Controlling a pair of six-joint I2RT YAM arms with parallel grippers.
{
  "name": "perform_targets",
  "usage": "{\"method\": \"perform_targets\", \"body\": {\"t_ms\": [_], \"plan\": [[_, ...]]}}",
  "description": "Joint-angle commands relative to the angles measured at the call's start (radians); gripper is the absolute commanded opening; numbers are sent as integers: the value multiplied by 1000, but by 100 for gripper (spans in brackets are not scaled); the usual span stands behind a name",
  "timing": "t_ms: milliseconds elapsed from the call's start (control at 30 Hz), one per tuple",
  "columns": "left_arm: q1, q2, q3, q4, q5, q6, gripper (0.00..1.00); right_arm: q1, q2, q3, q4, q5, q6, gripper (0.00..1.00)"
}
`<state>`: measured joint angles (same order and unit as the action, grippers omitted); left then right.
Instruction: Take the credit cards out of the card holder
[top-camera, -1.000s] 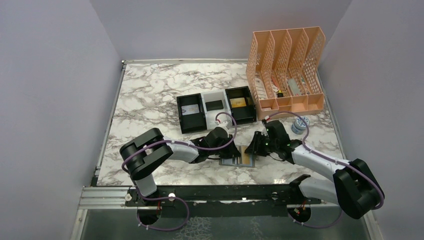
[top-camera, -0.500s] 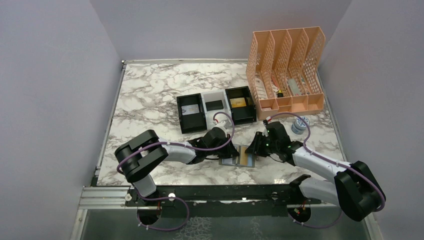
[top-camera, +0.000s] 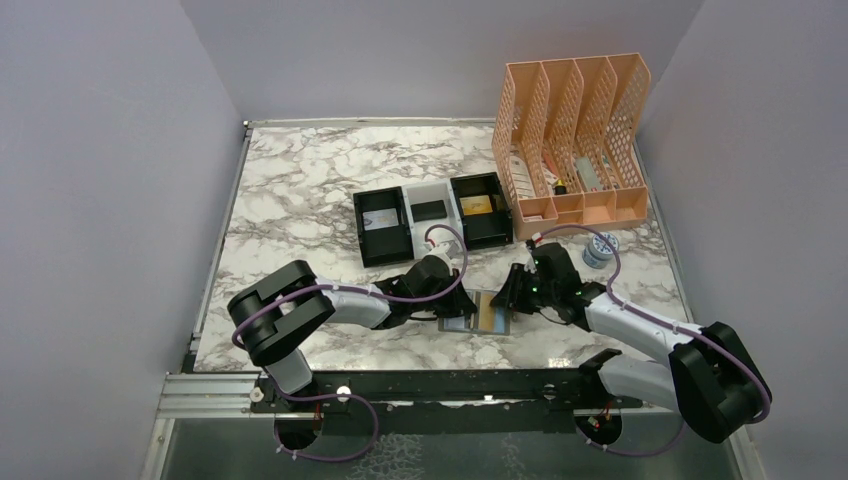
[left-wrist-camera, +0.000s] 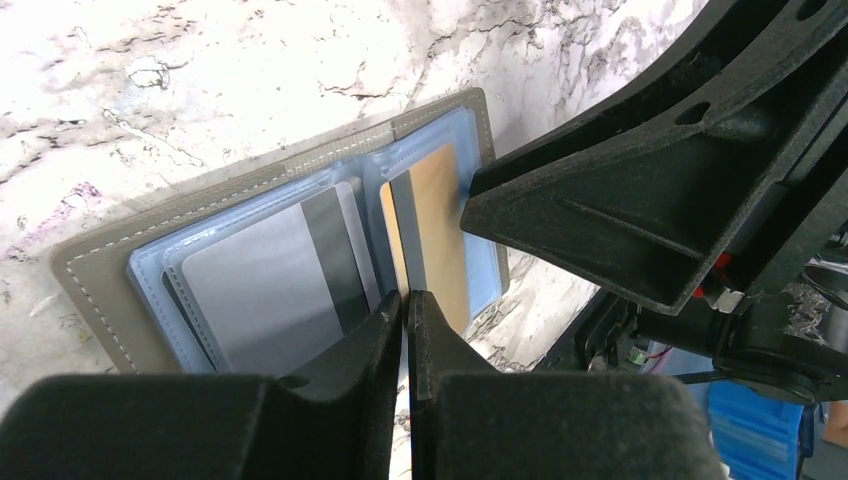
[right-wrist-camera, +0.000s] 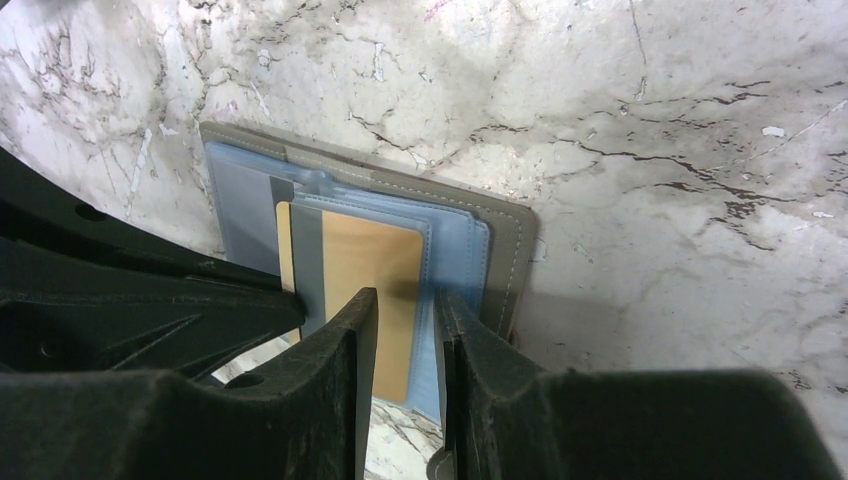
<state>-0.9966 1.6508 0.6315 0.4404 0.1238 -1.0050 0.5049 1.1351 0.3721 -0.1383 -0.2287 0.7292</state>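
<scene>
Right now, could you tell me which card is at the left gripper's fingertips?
The gold card: the left gripper meets its striped edge, while the silver-grey card lies off to one side.

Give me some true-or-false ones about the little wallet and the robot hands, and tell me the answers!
1. The card holder lies open on the marble table. True.
2. The gold card lies loose on the table. False: it lies on one panel of the holder.
3. A grey card sits in the other panel. True.
4. The left gripper is wide open. False: it is pinched shut, tips at the gold card.
5. The peach rack stands at the table's left side. False: back right.
</scene>
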Motion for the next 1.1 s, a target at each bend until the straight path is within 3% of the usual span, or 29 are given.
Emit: {"method": "perform_targets", "body": {"t_ms": [0,200,567,867,1067], "plan": [[1,-29,-5,22,-8,-2,11,6,-19,23,-55,-16,-26,28],[1,-14,28,24,29,13,13,4,-13,31,-53,-37,-26,28],[4,-31,6,24,10,6,6,6,-49,69,-93,-51,-25,29],[4,-8,5,24,1,-6,18,5,-13,71,-42,-162,-39,29],[4,25,18,24,28,-6,26,6,30,34,-81,-38,-6,29]]}}
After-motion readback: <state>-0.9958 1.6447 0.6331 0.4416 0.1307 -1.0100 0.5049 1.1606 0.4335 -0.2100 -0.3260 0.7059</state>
